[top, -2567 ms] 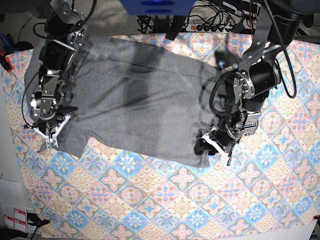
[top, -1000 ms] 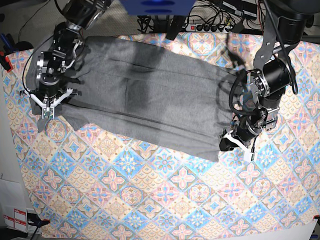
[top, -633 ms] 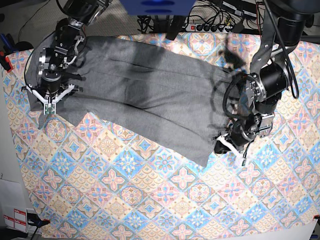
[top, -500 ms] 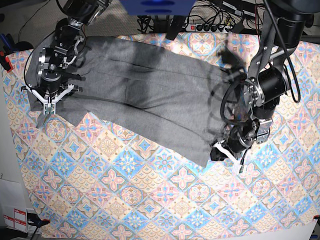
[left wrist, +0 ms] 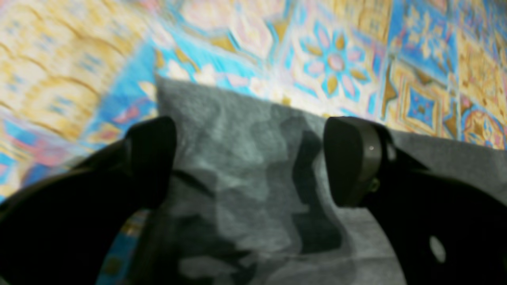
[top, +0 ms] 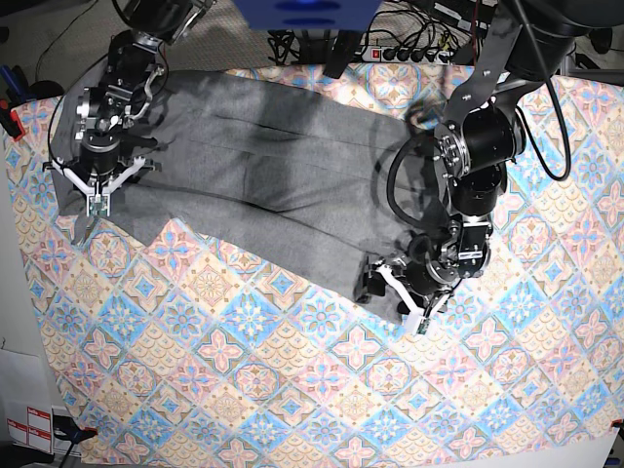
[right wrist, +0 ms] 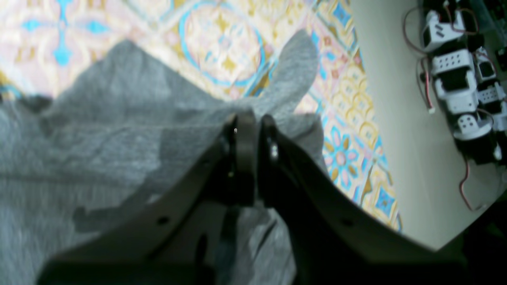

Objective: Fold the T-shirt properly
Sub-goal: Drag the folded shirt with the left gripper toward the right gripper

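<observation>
Grey knit T-shirt [top: 263, 185] on tile-patterned tablecloth [top: 292, 390]

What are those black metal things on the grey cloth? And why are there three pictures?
Those are two robot arms. One picture looks down from above; the other two come from little cameras on each arm's wrist. A grey T-shirt lies spread on a colourful patterned tablecloth. The robot wants to fold it. The right gripper has its jaws squeezed shut on a bunched bit of the shirt, near the table's edge. The left gripper has its jaws wide apart, hanging over a corner of the shirt without pinching it. From above, that open one sits at the shirt's lower right corner.
</observation>
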`<action>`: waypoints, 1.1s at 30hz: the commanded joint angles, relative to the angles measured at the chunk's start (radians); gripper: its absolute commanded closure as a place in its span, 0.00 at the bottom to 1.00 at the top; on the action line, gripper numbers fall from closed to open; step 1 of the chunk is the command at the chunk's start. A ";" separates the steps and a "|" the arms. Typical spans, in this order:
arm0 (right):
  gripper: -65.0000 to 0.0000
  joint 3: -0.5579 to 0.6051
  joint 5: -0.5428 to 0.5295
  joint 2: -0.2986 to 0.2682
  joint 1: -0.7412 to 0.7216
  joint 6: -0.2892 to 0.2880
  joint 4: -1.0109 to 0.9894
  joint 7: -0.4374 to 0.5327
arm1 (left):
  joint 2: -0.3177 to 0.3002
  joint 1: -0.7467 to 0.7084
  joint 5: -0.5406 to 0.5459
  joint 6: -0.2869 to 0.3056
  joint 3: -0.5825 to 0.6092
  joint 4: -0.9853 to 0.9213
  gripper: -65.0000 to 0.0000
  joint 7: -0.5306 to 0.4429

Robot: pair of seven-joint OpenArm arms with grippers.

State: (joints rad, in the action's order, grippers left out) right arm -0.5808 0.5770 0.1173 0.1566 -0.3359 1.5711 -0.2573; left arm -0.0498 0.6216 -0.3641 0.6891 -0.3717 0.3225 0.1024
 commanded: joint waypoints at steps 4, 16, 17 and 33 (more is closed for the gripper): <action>0.97 -0.001 0.001 -0.012 -0.010 0.011 0.024 0.022 | -0.006 0.045 0.021 0.009 -0.003 -0.049 0.12 -0.125; 0.97 0.002 0.002 -0.012 -0.013 0.011 0.024 0.022 | -0.071 0.022 0.020 0.009 -0.005 -0.138 0.26 -0.163; 0.97 0.002 0.002 -0.012 -0.013 0.011 0.024 0.022 | -0.074 0.021 0.014 0.009 0.000 -0.145 0.32 -0.163; 0.97 0.000 0.002 -0.012 -0.012 0.011 0.024 0.022 | -0.049 -0.006 -0.039 0.009 0.093 -0.194 0.96 -0.163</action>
State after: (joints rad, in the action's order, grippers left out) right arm -0.5789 0.5797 0.1135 0.1528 -0.3355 1.5726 -0.2584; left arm -0.0967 0.6086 -0.3676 0.7006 -0.2832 0.1280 -0.1131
